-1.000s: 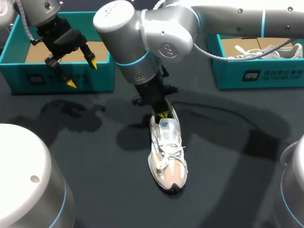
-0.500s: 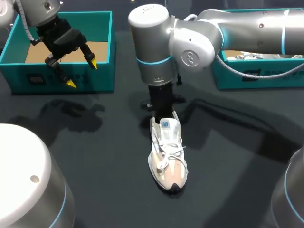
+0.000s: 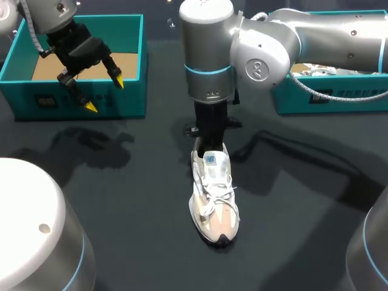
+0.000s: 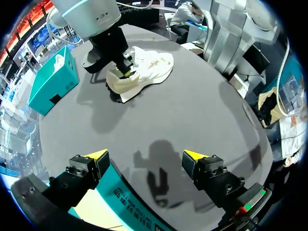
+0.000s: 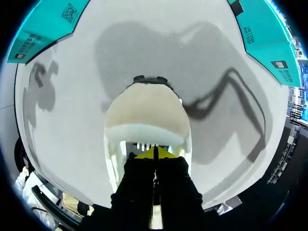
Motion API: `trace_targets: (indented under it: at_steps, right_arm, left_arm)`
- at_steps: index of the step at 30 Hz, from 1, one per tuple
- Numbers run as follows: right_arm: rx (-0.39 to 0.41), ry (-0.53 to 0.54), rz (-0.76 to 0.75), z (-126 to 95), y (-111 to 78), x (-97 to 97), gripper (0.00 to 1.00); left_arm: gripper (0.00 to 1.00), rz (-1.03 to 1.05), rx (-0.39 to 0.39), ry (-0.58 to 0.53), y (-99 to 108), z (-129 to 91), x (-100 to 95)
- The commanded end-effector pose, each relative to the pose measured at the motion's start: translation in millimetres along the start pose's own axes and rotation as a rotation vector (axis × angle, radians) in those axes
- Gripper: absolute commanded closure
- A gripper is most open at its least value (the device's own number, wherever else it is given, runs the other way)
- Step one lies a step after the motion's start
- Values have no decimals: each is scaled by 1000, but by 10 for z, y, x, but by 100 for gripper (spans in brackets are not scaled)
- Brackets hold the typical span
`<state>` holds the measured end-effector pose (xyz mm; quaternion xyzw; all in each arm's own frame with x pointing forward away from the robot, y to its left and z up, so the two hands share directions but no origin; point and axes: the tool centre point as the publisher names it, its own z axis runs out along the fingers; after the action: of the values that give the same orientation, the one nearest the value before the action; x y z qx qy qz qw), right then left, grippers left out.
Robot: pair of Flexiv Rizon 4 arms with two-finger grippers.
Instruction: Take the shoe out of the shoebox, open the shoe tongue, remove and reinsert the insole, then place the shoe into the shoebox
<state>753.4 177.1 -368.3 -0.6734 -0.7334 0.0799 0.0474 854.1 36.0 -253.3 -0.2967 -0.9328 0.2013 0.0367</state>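
Right arm (image 3: pixel 315 36) has swung upright over the heel of the shoe (image 3: pixel 213 194). Shoe unmoved at centre of bench (image 3: pixel 121 200), toe to 6 o'clock. Right gripper (image 5: pixel 155 153): fingers pressed together inside the collar; what they pinch, cannot tell. Likely tongue step starting. Left gripper (image 3: pixel 105 94) unmoved, fingers apart, empty.

Count: one shoe on the bench; two shoeboxes, left shoebox (image 3: pixel 85 103) at 10 o'clock, right shoebox (image 3: pixel 339 100) at 2 o'clock.

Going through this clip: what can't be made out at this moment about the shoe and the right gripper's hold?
- Most of the insole: unseen in every view; the right gripper and its arm cover much of the opening of the shoe.
- Whether the shut right gripper pinches the tongue: hidden by its own fingers in the right wrist view, too small in the left wrist view.
- Right shoebox contents: head view, mostly covered by the right arm.
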Motion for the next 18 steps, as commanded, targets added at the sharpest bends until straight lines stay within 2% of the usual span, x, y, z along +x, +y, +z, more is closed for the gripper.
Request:
trace_targets:
  at_steps: [1, 2, 6, 10, 18]
  right_arm:
    - [32, 5, -15, -9, 17, 2, 78]
    - [39, 6, -20, -9, 12, 7, 74]
    - [60, 8, -38, -10, 5, 36, 70]
    - [74, 6, -48, -9, -11, 72, 60]
    - [88, -3, -43, -33, -116, 144, 53]
  left_arm:
    - [0, 0, -2, 1, 1, -3, -1]
    - [0, 0, -2, 1, 1, -3, -1]
    - [0, 0, -2, 1, 1, -3, -1]
    - [0, 0, -2, 1, 1, -3, -1]
    - [0, 0, -2, 1, 1, -3, -1]
